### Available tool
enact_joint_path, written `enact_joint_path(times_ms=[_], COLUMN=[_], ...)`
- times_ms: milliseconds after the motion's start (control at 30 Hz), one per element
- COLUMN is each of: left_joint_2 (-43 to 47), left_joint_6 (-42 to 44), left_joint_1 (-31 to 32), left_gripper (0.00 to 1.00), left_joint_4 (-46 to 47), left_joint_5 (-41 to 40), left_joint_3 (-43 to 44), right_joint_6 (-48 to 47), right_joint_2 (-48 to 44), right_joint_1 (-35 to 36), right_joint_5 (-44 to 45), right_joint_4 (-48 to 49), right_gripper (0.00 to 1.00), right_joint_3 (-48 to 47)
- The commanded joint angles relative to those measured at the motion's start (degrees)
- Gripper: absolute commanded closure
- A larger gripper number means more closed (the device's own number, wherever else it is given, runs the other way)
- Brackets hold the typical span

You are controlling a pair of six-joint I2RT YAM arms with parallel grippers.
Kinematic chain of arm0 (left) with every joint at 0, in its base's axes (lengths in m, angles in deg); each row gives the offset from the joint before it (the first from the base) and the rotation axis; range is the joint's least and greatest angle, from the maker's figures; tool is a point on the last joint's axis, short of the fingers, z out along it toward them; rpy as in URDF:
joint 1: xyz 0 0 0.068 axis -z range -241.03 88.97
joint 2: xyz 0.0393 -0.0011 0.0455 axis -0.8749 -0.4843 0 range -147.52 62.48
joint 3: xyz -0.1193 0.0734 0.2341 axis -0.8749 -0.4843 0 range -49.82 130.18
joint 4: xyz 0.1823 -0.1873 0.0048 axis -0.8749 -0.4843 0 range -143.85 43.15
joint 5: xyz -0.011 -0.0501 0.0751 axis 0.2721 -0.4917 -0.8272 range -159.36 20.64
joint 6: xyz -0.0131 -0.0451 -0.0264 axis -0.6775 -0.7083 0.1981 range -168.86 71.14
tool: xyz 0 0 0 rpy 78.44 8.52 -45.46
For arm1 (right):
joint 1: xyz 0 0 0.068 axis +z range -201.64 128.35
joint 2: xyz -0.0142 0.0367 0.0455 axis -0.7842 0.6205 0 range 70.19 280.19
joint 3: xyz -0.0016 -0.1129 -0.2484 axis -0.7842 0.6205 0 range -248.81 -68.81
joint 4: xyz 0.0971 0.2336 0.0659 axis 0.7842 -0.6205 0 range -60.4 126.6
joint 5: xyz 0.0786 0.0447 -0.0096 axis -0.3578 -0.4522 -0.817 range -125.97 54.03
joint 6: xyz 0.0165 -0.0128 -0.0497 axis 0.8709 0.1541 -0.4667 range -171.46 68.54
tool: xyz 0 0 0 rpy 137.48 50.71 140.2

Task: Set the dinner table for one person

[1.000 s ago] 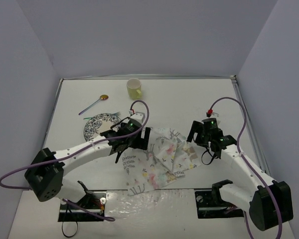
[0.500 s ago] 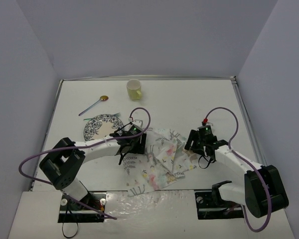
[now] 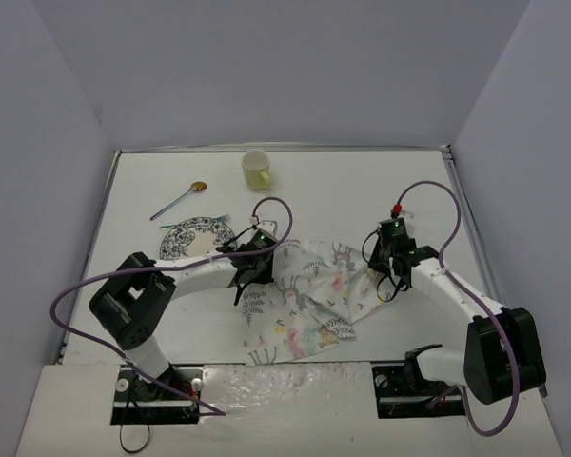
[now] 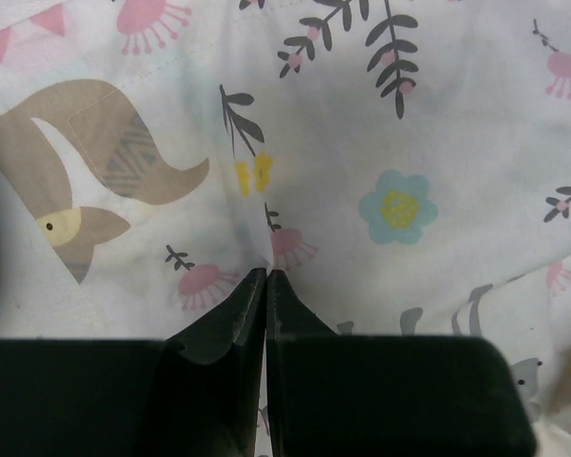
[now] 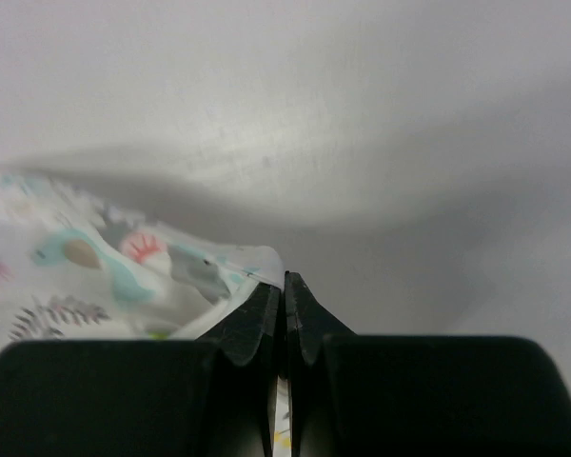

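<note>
Your cloth (image 3: 309, 305) carries only pictures: in the left wrist view you get a tan fox, a teal flower with a yellow centre, pink blooms and dark leafy sprigs.

Your left arm is folded at the near left and runs its forearm low and rightward to the cloth's left edge. There the left gripper (image 4: 267, 273) points down with its fingers pressed together, pinching a small pucker of fabric. Your right arm reaches from the near right up and leftward. The right gripper (image 5: 284, 281) is clamped on the cloth's right edge, and a strip of fabric shows between its fingers.

The table (image 3: 362, 190) is the broad white surface under everything, and the cloth lies rumpled on its near middle between the two grippers. Behind the left gripper sits a blue-patterned plate (image 3: 192, 238), with a spoon (image 3: 178, 201) beyond it. A pale yellow cup (image 3: 256, 170) stands upright near the far edge.
</note>
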Motion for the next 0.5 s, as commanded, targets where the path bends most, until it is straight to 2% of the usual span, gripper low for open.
enact_joint_path(times_ms=[0,133,333,467], left_joint_2=[2.42,5.01,4.43,3.05], left_joint_6=[3.92,5.8,6.93,7.86], left_joint_1=[-0.24,-0.22,-0.22,-0.27], left_gripper=[1.0,1.0,1.0,1.0], left_joint_4=[-6.19,-8.76,-8.91,-7.84], left_joint_5=[-4.1,-9.19,-10.99,-11.8], left_joint_3=[2.71,3.8,6.29,9.56], right_joint_6=[-4.26,-7.76,-10.93,-12.75], right_joint_2=[-1.78,-1.66,5.15,10.49], right_joint_1=[-1.2,-2.8,-7.47,-7.74], right_joint_5=[16.16,22.27,21.04,20.75], right_joint_4=[-5.66,-7.22,-6.73,-5.68], right_gripper=[1.0,1.0,0.88,0.85], right_joint_3=[-12.79,-20.12,-26.7,-32.53])
